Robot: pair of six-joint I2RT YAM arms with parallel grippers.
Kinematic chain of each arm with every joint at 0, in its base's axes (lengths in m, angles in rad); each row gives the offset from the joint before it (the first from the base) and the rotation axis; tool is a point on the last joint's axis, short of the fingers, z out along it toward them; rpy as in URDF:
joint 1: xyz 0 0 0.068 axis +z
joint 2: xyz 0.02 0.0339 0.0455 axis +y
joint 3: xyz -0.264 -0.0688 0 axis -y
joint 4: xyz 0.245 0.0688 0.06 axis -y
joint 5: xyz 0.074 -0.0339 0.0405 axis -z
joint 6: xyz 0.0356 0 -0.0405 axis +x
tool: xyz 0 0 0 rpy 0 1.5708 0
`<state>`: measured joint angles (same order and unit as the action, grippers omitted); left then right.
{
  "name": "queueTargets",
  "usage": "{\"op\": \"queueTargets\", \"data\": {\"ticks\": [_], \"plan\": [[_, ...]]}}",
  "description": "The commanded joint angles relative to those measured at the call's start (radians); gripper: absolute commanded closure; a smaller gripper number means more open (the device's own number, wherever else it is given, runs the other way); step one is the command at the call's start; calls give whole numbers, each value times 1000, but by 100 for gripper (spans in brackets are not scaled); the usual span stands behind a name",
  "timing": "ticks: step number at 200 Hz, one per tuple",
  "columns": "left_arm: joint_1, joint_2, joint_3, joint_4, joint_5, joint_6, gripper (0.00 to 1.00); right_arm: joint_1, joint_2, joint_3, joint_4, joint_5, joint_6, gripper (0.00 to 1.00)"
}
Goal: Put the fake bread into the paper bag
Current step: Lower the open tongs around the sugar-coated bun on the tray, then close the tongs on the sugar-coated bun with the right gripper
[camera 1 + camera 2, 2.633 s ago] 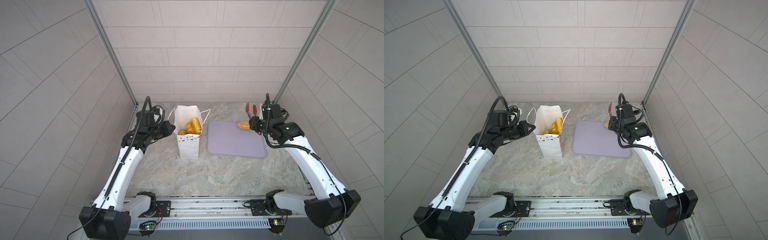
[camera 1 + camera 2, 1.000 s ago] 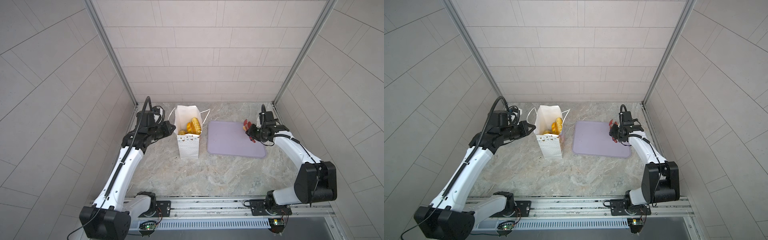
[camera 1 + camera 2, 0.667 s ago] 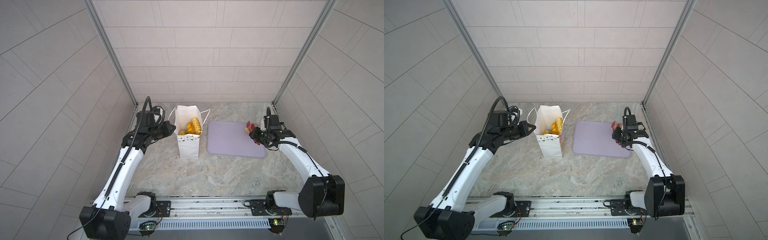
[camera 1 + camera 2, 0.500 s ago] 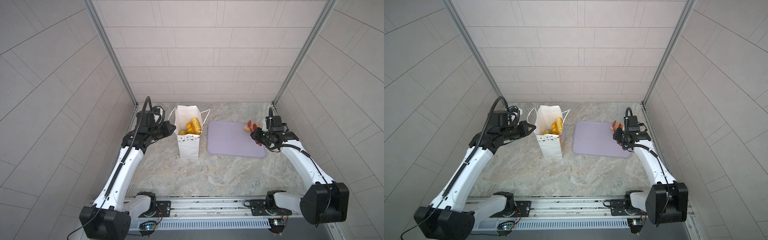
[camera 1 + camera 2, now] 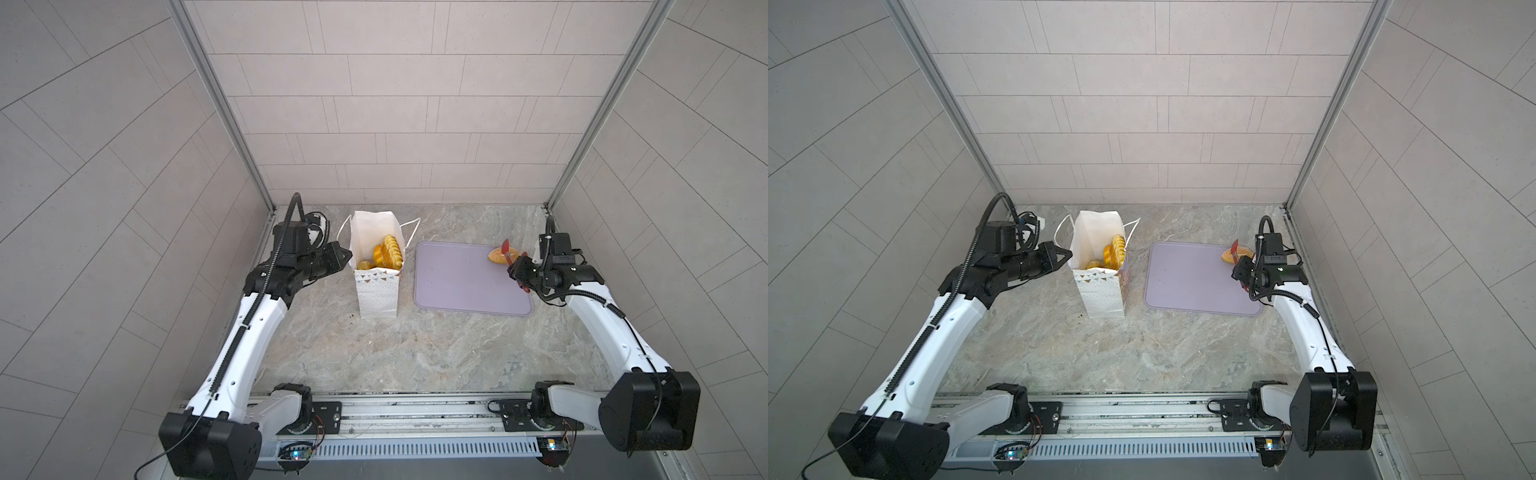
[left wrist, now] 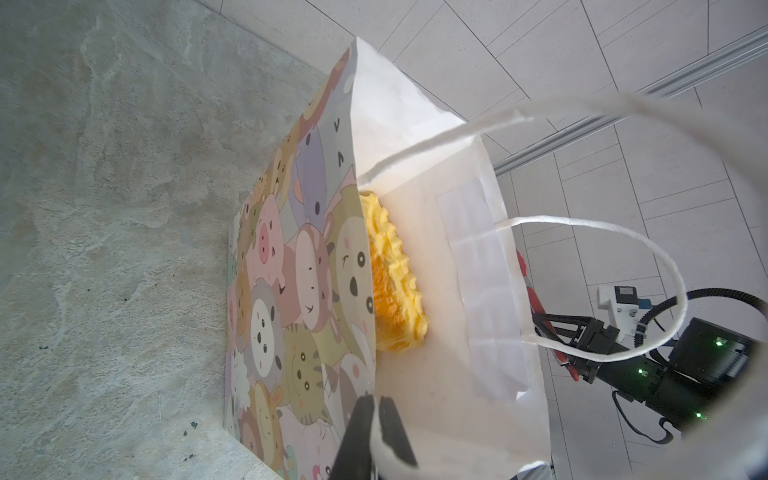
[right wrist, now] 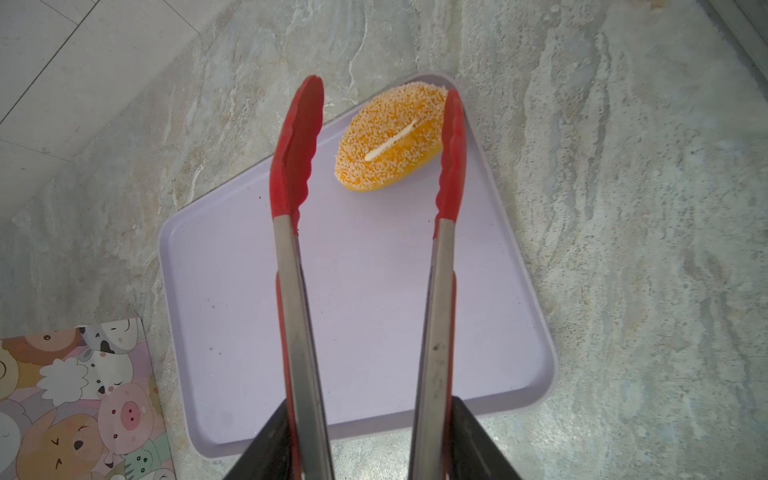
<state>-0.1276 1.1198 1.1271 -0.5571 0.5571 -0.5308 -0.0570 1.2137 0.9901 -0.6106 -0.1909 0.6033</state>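
Observation:
The white paper bag [image 5: 376, 291] stands upright at the left, with animal faces on one side [image 6: 291, 291]. My left gripper [image 6: 374, 405] is shut on its rim [image 5: 347, 254]. Ridged yellow fake bread [image 5: 388, 251] [image 6: 395, 286] lies inside the bag. A seeded orange bun [image 7: 390, 143] sits in the far right corner of the lilac tray [image 7: 361, 316]. My right gripper [image 7: 370, 419] is wide open, with the metal arms of red-tipped tongs [image 7: 297, 153] between its fingers. Their tips stand apart on either side of the bun, one tip right against it. Both top views show the bun [image 5: 496, 254] [image 5: 1227, 255].
The tray [image 5: 465, 286] lies flat on the marbled table, right of the bag [image 5: 1100, 295]. Tiled walls and metal corner posts close in the back and both sides. A rail with the arm bases runs along the front edge.
My right arm has shifted rightward and turned toward the tray's far corner. The tongs' tips have spread wider around the seeded bun. The left gripper and the bag have not moved.

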Motion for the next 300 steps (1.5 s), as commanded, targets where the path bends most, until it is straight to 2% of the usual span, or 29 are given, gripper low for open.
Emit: {"op": "queueTargets", "data": {"ticks": [1, 92, 203, 229, 285, 300], "plan": [[0, -13, -11, 5, 12, 12, 92, -13, 5, -4, 21, 3, 18, 42], [5, -15, -20, 1, 10, 21, 92, -17, 72, -5, 83, -49, 77, 37], [13, -15, -22, -5, 8, 23, 92, -17, 185, 5, 120, -93, 116, 36], [13, -19, -24, -7, 7, 23, 92, -19, 209, 15, 120, -109, 108, 39], [13, -20, -28, -1, 7, 15, 92, -18, 197, 6, 114, -114, 89, 56], [14, -21, -28, 0, 7, 14, 92, -20, 184, 2, 111, -107, 86, 58]]}}
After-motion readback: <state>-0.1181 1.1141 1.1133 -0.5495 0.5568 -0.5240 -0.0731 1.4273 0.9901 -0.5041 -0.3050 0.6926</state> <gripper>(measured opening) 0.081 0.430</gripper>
